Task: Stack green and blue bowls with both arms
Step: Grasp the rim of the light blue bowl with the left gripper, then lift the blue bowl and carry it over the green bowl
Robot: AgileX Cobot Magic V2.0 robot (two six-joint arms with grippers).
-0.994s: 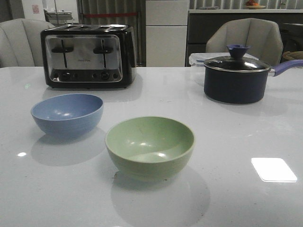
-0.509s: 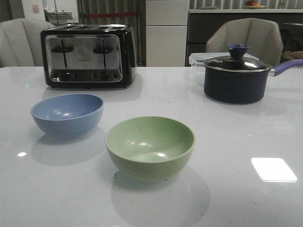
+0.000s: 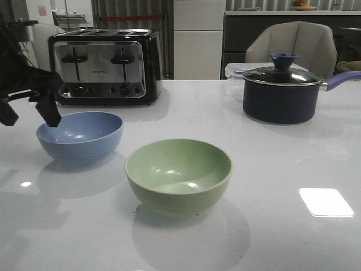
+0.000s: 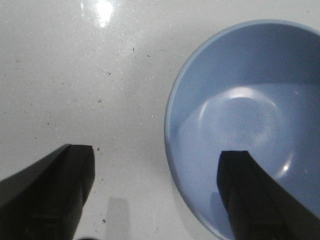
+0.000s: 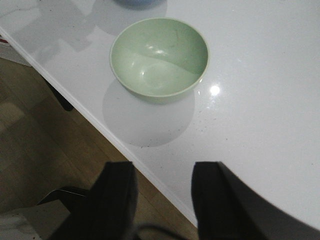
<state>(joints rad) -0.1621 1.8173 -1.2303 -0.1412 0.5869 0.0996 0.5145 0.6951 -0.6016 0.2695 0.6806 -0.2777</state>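
The dusty blue bowl stands upright at the table's left. The sage green bowl stands upright to its right, nearer the front, and the two are apart. My left gripper is open just above the blue bowl's left rim. In the left wrist view, my left gripper has one finger over the blue bowl and the other over bare table. My right gripper is open and empty over the table's front edge, short of the green bowl. It is out of the front view.
A black and chrome toaster stands at the back left. A dark navy saucepan with a lid stands at the back right, with a clear container behind it. The table's front edge drops to a wooden floor.
My left arm has come into the front view from the left and now hangs over the blue bowl's left rim. Both bowls have stayed in place.
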